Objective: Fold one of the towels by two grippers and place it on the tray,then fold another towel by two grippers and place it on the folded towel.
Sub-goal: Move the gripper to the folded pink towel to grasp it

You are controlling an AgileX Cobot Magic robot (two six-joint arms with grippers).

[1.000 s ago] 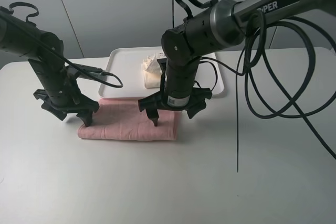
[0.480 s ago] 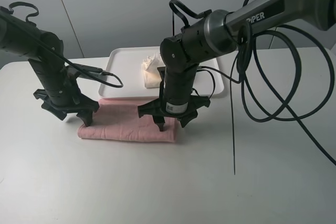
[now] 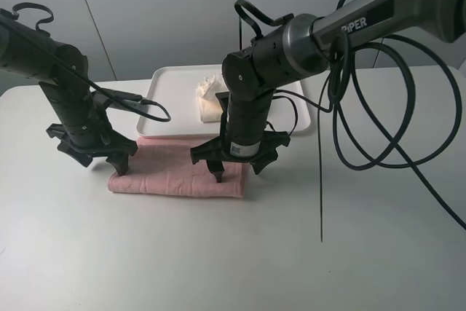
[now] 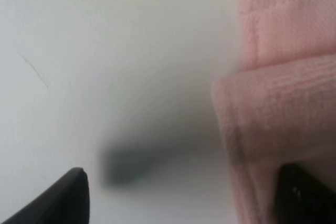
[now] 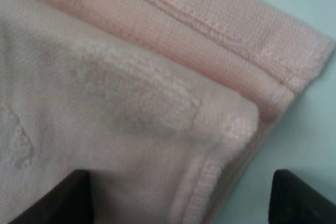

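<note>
White surface (image 3: 218,253), two arms low just in front of the tray (image 3: 171,100), set to lift the second towel.
The right arm (image 3: 251,100) and left arm (image 3: 73,107) hold their jaws apart, clamped on nothing. They stand at either end of the pink towel (image 3: 171,169), a long strip just in front of the tray, probably so both ends rise together; whether the tips touch cloth is unclear. The cream towel (image 3: 210,101) sits on the tray, waiting to be covered.
</note>
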